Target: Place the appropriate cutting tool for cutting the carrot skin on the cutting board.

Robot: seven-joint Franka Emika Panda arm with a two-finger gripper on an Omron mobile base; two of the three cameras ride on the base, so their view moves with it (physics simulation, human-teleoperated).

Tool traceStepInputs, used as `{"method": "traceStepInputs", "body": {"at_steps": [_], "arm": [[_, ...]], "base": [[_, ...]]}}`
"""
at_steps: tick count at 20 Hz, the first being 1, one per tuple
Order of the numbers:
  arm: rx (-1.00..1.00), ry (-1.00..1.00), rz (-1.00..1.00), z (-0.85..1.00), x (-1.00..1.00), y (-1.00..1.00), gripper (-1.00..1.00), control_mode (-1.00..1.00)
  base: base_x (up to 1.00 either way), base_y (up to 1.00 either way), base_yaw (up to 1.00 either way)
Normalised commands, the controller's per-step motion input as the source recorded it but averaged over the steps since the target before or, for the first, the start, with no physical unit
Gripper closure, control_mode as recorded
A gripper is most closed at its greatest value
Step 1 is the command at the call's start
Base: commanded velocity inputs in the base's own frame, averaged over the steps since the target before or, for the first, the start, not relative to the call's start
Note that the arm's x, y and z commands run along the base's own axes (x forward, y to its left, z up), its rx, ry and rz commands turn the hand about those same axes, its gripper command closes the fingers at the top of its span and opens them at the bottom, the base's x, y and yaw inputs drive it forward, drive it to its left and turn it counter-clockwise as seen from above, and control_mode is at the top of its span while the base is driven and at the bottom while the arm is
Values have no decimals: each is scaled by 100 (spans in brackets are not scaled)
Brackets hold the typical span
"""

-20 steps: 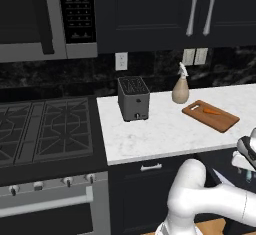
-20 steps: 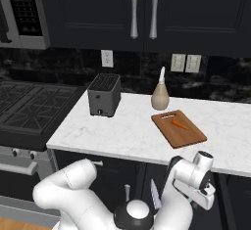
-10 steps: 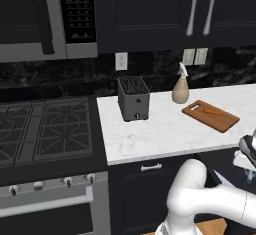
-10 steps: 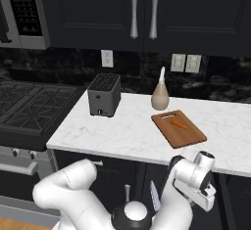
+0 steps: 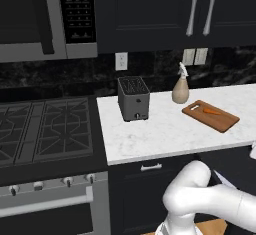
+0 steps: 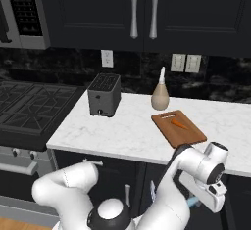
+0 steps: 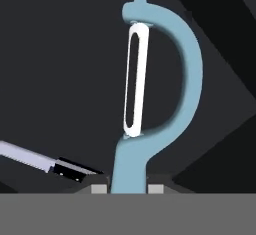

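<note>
Peeler (image 7: 150, 79): your pincer (image 7: 128, 188) is clamped on its light-blue handle, below the bench (image 6: 122, 131). Knife (image 7: 45, 161) lies at 8 o'clock. Carrot (image 6: 178, 124) rests on the cutting board (image 6: 171, 133).

The arm (image 6: 73, 190) is glossy white, built of thick rounded tube segments that swell at each joint, with a dark grey domed cap (image 6: 112, 213) low in the right base view. Its wrist ends in a white cylinder (image 6: 212, 163) ringed by a dark seam, with a boxy white hand below.
</note>
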Motion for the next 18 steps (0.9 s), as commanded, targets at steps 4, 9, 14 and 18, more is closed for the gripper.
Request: {"method": "traceStepInputs", "body": {"at_steps": [4, 9, 14, 18], "arm": [[0, 0, -11, 100, -48, 0, 100, -100], [-5, 0, -11, 100, 3, 0, 100, -100], [-7, 0, -3, 77, 56, 0, 100, -100], [-3, 0, 0, 39, 72, 3, 100, -100]], "base": [[0, 0, 0], [0, 0, 0], [0, 0, 0], [0, 0, 0]]}}
